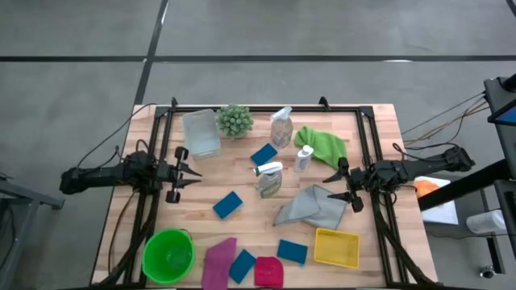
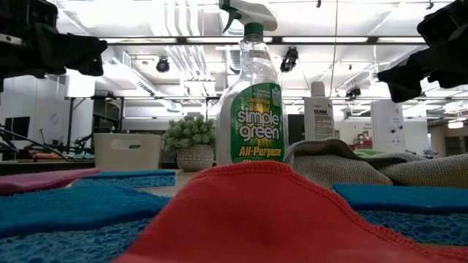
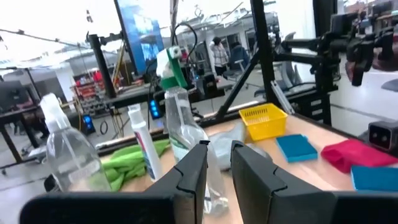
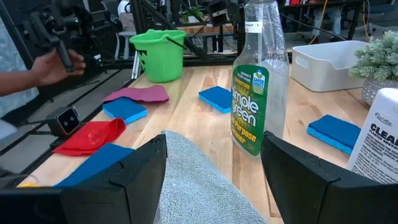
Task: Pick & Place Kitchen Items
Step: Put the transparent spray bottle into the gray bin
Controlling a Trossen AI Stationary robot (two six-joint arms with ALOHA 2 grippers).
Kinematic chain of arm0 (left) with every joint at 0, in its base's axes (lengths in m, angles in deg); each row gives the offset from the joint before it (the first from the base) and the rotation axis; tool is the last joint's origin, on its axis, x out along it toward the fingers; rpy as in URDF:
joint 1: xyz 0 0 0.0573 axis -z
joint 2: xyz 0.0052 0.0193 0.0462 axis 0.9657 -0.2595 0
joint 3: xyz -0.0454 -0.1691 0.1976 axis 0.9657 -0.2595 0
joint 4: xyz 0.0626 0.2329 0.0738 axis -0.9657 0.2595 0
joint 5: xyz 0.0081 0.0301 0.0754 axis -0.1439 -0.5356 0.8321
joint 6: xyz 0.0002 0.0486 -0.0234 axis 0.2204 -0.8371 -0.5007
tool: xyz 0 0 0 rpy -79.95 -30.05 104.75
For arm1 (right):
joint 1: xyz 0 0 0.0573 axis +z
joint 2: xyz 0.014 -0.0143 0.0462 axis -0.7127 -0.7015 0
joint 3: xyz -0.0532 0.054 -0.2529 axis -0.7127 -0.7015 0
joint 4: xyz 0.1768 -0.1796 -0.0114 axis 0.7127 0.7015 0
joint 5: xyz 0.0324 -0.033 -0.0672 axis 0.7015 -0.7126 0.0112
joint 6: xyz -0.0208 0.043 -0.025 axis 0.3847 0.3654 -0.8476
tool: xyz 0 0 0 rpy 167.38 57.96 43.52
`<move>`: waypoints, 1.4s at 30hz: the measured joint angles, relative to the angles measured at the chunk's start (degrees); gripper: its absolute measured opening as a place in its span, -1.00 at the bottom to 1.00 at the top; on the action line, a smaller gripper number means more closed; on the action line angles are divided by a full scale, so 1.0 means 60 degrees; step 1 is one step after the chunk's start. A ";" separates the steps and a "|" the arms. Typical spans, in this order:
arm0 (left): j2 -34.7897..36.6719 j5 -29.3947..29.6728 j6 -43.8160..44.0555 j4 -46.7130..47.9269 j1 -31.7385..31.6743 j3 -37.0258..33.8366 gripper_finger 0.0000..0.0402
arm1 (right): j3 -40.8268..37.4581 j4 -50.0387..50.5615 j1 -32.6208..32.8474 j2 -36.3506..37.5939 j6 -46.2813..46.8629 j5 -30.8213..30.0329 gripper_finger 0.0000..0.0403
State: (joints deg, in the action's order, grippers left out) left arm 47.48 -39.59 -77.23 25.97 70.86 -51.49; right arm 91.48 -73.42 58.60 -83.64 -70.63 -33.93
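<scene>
My left gripper hovers over the table's left middle, its fingers a little apart and empty; its wrist view looks toward the spray bottles. My right gripper hovers at the right middle, partly open and empty, above the near edge of a grey cloth. A green-labelled spray bottle stands mid-table. A clear spray bottle and a small white-capped bottle stand farther back. A green cloth lies at the far right. Blue sponges, a pink cloth and a red cloth lie flat.
A green bucket stands at the near left and a yellow basket at the near right. A white bin and a small spiky plant stand at the far left. A person's hand shows beyond the table.
</scene>
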 joint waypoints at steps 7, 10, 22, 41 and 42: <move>0.0000 0.0103 -0.0040 0.0173 0.0000 -0.0018 -0.62 | 0.0000 0.0000 -0.0002 0.0000 0.0000 0.0000 0.26; -0.0005 0.0107 -0.0036 0.0200 0.0000 -0.0018 -0.62 | 0.0000 -0.0192 0.0000 -0.0004 0.0014 0.0000 0.26; -0.0004 0.0103 0.1673 0.0206 0.0007 -0.0022 -0.62 | -0.0004 -0.2815 -0.0001 0.0007 0.0075 0.0000 0.26; -0.0004 0.0722 0.3887 0.0217 0.0004 -0.0022 -0.62 | -0.0004 -0.3466 -0.0015 -0.0004 0.0533 -0.0754 0.26; -0.0004 0.0902 0.4121 0.0218 0.0001 -0.0023 -0.62 | -0.0004 -0.3453 -0.0015 -0.0004 0.0541 -0.0754 0.26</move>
State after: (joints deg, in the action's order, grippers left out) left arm 47.46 -34.18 -52.50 27.28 70.87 -51.62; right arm 91.46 -94.13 58.51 -83.66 -67.39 -38.46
